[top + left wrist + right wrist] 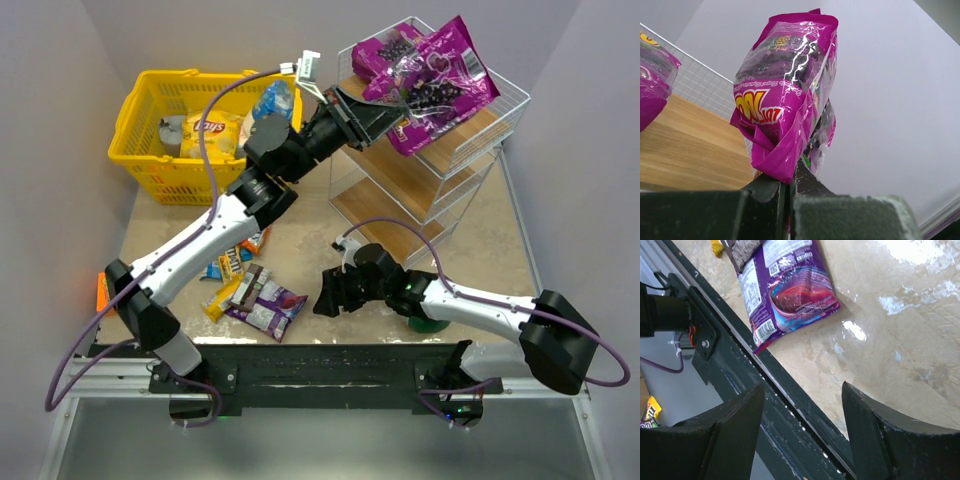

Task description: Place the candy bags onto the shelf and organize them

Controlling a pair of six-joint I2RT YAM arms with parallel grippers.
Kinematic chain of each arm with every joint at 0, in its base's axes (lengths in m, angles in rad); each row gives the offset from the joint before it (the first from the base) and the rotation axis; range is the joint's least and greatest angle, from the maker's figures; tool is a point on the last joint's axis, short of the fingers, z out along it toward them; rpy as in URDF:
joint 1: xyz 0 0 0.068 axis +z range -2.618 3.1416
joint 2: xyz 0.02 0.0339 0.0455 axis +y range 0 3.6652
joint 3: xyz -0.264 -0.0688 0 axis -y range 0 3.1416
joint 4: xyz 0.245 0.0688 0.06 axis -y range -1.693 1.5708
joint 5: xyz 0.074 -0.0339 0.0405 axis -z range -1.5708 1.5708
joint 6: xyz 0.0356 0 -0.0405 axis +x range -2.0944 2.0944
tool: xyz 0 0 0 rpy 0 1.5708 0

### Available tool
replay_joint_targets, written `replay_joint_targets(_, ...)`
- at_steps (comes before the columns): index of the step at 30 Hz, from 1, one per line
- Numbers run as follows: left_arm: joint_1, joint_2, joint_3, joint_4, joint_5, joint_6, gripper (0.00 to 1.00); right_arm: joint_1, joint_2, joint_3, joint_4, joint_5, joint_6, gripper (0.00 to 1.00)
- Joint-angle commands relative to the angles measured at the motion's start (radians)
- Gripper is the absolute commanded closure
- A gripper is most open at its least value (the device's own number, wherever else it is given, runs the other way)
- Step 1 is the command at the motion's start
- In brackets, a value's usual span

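Two large purple candy bags are at the top tier of the white wire shelf (500,95). One bag (380,55) lies at the tier's left. My left gripper (383,120) is shut on the bottom edge of the other bag (448,85), which stands upright above the jaws (785,95) over the wooden tier (690,145). Small packets lie on the table at front left: a purple one (272,310) (790,290), a brown one (250,284), a yellow one (220,305) and a blue one (228,262). My right gripper (328,296) (802,390) hovers open and holds nothing, just right of that pile.
A yellow basket (150,165) at the back left holds a Lay's chip bag (215,130) and a bottle (273,100). An orange box (101,290) lies at the table's left edge. A green object (432,323) sits under my right arm. The black mounting rail (320,365) runs along the front.
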Motion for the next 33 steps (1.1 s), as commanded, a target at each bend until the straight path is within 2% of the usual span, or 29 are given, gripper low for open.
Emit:
replay_joint_targets(1,-0.018,0.073,0.120,0.194,-0.022,-0.062,1.00,0.007,0.000,-0.016,0.071,0.012,0.017,0.33)
replay_joint_targets(7,-0.032,0.185,0.201,0.196,-0.006,-0.108,1.00,0.007,-0.006,-0.035,0.089,0.012,0.028,0.33)
replay_joint_targets(12,-0.035,0.242,0.265,0.133,0.002,-0.137,0.99,0.008,0.004,-0.034,0.063,0.053,0.043,0.35)
replay_joint_targets(16,-0.034,0.256,0.262,0.142,0.017,-0.146,0.81,0.008,0.029,-0.039,0.064,0.059,0.054,0.36)
replay_joint_targets(17,-0.034,0.256,0.261,0.142,0.018,-0.144,0.71,0.008,0.030,-0.040,0.071,0.056,0.057,0.36)
replay_joint_targets(19,-0.034,0.249,0.258,0.140,0.026,-0.141,0.66,0.010,0.032,-0.045,0.078,0.054,0.061,0.36)
replay_joint_targets(22,-0.034,0.234,0.250,0.134,0.029,-0.125,0.50,0.008,0.033,-0.043,0.078,0.058,0.063,0.36)
replay_joint_targets(25,-0.034,0.205,0.218,0.123,0.028,-0.103,0.44,0.008,0.035,-0.045,0.080,0.061,0.066,0.36)
replay_joint_targets(33,-0.035,0.072,0.028,0.099,-0.021,-0.043,0.38,0.008,0.036,-0.054,0.086,0.068,0.081,0.36)
